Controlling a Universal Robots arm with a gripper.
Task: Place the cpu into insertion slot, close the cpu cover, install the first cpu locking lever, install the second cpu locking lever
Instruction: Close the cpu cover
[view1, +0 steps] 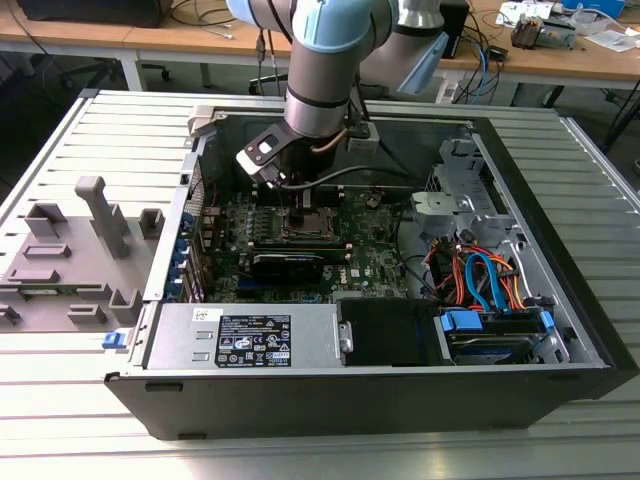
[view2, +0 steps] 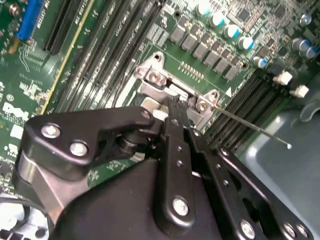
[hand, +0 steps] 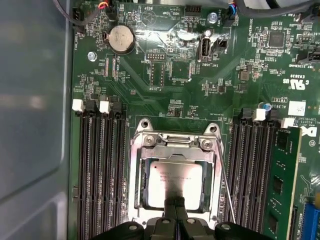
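Down inside the open computer case (view1: 300, 410), my pincer (hand: 175, 204) is clenched, nothing between its tips, right at the edge of the cpu cover (hand: 213, 170). The cover looks folded flat around the cpu (hand: 172, 180), which sits in the insertion slot (view1: 313, 228). I judge the cover step is about done, but two wire locking levers stand free, and catching them calls for a fine hook, not a shove. White print dots the motherboard (hand: 150, 55) and faint lettering marks the chip, which I leave unread.

OCCLUSION | first wrist view: your tool (hand: 175, 205) covers one edge of the cpu (hand: 172, 180); cpu cover (hand: 135, 185) runs off frame | second wrist view: tool hides most of both | exterior view: arm (view1: 318, 95) partly masks them
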